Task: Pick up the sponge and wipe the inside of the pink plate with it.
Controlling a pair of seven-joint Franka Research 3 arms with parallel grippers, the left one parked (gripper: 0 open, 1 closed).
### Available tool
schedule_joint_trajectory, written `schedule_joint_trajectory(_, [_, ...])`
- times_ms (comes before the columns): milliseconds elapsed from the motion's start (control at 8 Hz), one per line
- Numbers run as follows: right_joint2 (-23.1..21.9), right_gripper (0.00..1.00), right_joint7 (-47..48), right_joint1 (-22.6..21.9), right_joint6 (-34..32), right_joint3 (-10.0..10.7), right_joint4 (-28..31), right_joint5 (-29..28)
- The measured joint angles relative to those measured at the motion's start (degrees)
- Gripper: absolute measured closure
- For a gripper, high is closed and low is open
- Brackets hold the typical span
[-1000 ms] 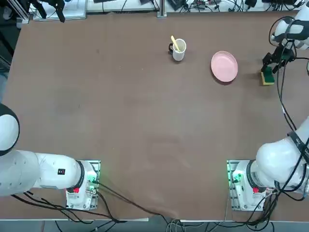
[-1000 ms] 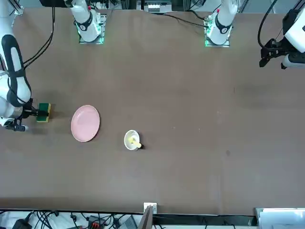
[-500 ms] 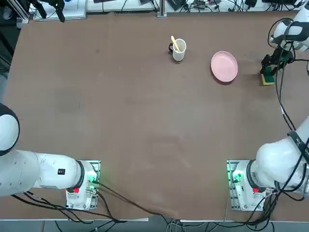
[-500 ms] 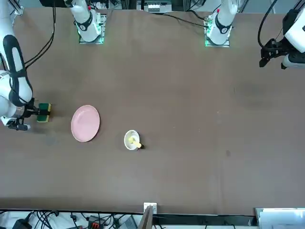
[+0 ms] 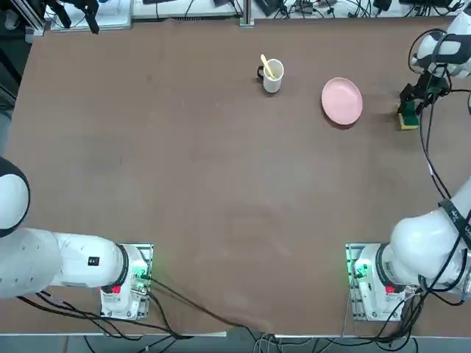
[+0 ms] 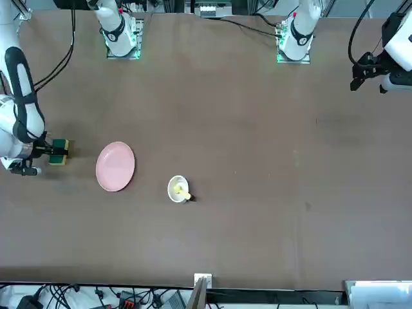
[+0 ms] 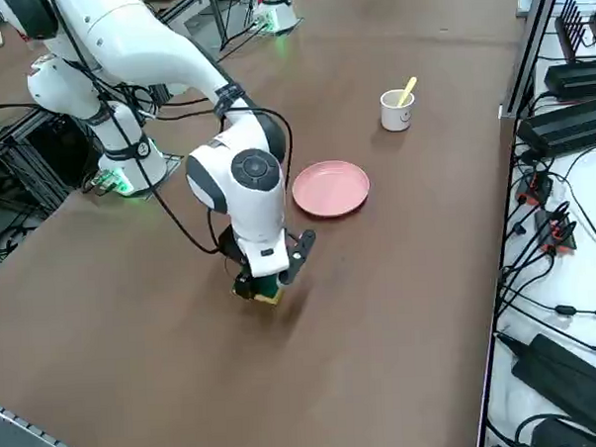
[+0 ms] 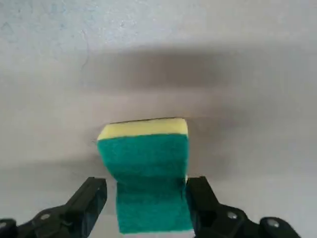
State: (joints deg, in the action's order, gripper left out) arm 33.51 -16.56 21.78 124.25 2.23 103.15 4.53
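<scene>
Open tabletop lies between the plate and cup; cables hang beside.

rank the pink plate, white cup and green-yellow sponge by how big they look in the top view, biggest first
1. round pale pink plate
2. white cup with black handle or green and yellow sponge: unsure, arm covers part of it

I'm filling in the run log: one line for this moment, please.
right gripper: open around sponge | pink plate: bare, unwiped | mug: holds yellow utensil
</scene>
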Motion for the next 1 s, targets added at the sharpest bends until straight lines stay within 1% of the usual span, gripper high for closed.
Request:
schedule_joint_trajectory(750, [0.6,0.03,0.0,0.3,0.7,0.0,0.4,0.5])
schedule_joint_trajectory(1000, [1.0,0.07,0.0,0.3,1.0,0.0,0.4,0.5])
